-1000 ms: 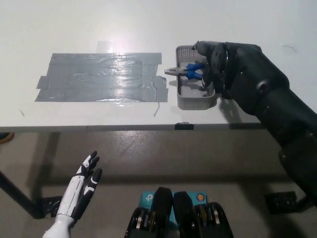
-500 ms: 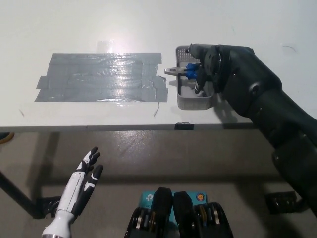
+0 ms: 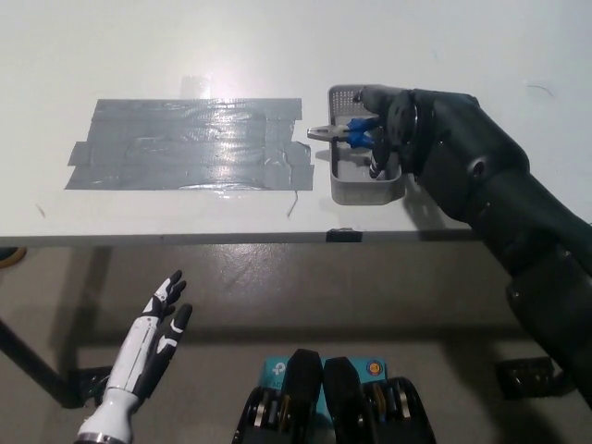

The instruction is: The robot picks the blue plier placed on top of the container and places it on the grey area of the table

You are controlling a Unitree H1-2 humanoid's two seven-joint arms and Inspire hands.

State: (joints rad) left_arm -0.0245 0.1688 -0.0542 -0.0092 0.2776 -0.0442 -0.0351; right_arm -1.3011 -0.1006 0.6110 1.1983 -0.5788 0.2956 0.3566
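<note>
Head view: pick stage, blue plier (image 3: pixel 349 133) not yet lifted.
The blue plier lies across the top of the grey container (image 3: pixel 364 188), its metal nose pointing toward the grey area (image 3: pixel 190 143), which holds nothing. Pick, carry and placement remain, by this judgement. The black right hand (image 3: pixel 396 125) covers the handles, fingers curled down around them; a closed grip cannot be confirmed. The white left hand (image 3: pixel 157 328) rests below the table edge, fingers spread, empty.
</note>
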